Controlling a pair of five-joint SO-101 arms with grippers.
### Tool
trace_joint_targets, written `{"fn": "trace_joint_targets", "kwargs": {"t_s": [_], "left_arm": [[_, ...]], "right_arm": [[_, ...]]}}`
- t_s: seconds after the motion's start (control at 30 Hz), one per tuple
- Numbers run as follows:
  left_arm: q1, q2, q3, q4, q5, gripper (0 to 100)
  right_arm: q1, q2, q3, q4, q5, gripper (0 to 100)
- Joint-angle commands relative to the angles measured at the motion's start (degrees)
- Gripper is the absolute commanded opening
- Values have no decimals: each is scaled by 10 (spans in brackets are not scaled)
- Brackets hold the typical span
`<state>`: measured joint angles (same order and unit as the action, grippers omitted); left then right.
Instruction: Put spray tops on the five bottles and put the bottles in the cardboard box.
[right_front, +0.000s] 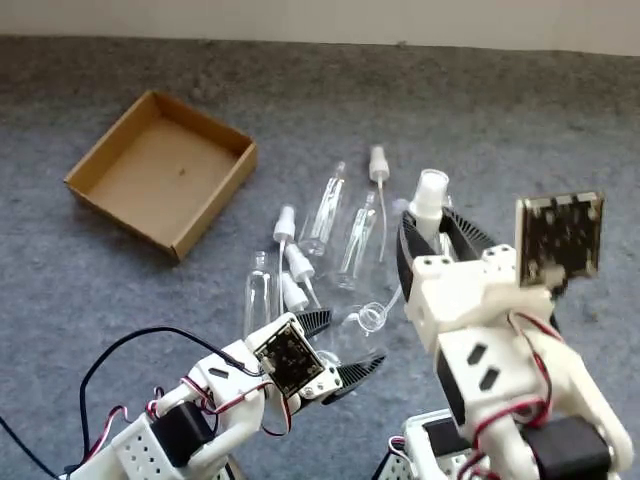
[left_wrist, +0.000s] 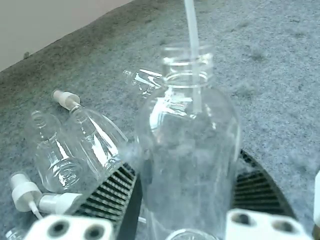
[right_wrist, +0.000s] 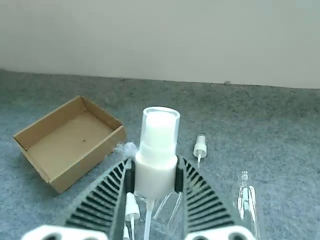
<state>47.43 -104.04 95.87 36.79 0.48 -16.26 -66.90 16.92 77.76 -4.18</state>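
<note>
My left gripper (right_front: 345, 345) is shut on a clear bottle (left_wrist: 187, 165), held with its open neck (right_front: 372, 317) pointing up. My right gripper (right_front: 432, 225) is shut on a white spray top (right_front: 431, 192) above and beyond that bottle. The top's thin tube (left_wrist: 192, 50) runs down through the bottle's neck, while the head stays well clear of it. In the right wrist view the spray top (right_wrist: 157, 150) stands upright between the jaws. The open, empty cardboard box (right_front: 210, 215) lies at the far left.
Three bare bottles (right_front: 325, 210) (right_front: 357, 240) (right_front: 258, 290) lie between the arms and the box. Loose spray tops (right_front: 378, 165) (right_front: 284, 225) (right_front: 298, 262) (right_front: 293, 293) lie among them. Grey carpet surrounds the box (right_wrist: 70, 142).
</note>
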Motion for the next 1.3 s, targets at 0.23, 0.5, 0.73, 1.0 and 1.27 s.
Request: {"fn": "trace_joint_targets", "kwargs": {"t_s": [0.23,0.5,0.73,1.0,1.27], "left_arm": [[5,-2,12,-4,4,133],[-30,-2,12,-4,4,133],[-80,-3,12,-30,5,133],[-79,-3,12,-29,6,133],[-82,-3,12,-31,6,133]], "right_arm": [[-7,-161,192,-19,-5,9],[-40,-262,308,-63,-5,10],[-153,-271,334,-62,52,10],[-189,-271,335,-62,55,10],[-191,-271,335,-46,55,11]]}}
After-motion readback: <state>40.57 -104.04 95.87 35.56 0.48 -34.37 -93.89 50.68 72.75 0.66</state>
